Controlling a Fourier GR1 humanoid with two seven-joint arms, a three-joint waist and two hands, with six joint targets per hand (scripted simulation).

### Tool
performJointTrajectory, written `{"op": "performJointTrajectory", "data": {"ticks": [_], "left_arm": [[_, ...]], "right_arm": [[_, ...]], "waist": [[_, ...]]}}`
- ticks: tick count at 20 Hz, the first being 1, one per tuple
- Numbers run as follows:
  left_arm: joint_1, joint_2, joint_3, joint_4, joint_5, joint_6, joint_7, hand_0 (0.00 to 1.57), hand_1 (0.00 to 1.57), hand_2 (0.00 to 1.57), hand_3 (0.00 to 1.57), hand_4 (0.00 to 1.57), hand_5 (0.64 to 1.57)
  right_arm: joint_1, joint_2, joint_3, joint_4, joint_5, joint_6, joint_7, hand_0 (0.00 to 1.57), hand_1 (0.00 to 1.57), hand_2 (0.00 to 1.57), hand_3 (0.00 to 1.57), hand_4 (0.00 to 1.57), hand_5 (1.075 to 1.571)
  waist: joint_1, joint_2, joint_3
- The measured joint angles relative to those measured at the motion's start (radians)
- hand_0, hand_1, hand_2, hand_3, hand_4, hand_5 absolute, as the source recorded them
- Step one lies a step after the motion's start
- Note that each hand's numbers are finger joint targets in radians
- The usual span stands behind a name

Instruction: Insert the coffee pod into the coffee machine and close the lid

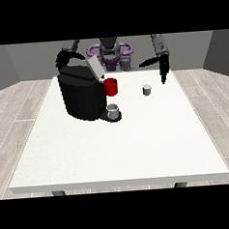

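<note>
A black coffee machine [81, 95] stands on the left half of the white table [118, 145], its grey lid [95, 68] tilted up and open. A small grey coffee pod [146, 89] sits upright on the table to the right of the machine. The hand at the view's right [162, 67] hangs above and to the right of the pod, apart from it, fingers straight and pointing down, thumb spread out to the left. The hand at the view's left [62, 58] is raised behind the machine's top left corner, holding nothing that I can see.
A red pod holder juts out from the machine's right side. A grey cup [114, 111] rests on the machine's drip base at the front. The table's front and right parts are bare white surface.
</note>
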Motion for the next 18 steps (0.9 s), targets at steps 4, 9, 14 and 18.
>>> {"op": "performJointTrajectory", "data": {"ticks": [4, 9, 14, 18], "left_arm": [[-0.051, -0.004, -0.009, 0.094, -0.041, 0.009, -0.014, 0.00, 0.00, 0.00, 0.00, 0.00, 1.571], [-0.096, -0.009, -0.043, 0.159, -0.106, 0.017, 0.000, 0.00, 0.00, 0.11, 0.00, 0.00, 1.571], [-0.130, -0.003, -0.070, 0.230, -0.173, 0.021, -0.013, 0.22, 0.22, 0.53, 0.22, 0.00, 1.571], [-0.159, -0.009, -0.063, 0.314, -0.214, 0.051, -0.031, 0.81, 0.81, 0.85, 0.50, 0.00, 1.571]], "right_arm": [[-0.039, -0.013, -0.025, 0.039, -0.010, 0.001, 0.001, 0.00, 0.00, 0.00, 0.00, 0.36, 1.571], [-0.070, -0.012, -0.039, 0.102, -0.002, -0.027, 0.010, 0.00, 0.00, 0.00, 0.00, 0.37, 1.571], [-0.089, -0.009, -0.031, 0.149, 0.025, -0.055, 0.022, 0.00, 0.00, 0.00, 0.00, 0.42, 1.571], [-0.097, -0.012, -0.022, 0.163, 0.041, -0.062, 0.041, 0.00, 0.00, 0.00, 0.00, 0.41, 1.571]], "waist": [[0.009, 0.022, -0.0001], [0.028, 0.019, 0.0000], [0.036, 0.016, 0.0002], [0.028, 0.010, -0.0001]]}}
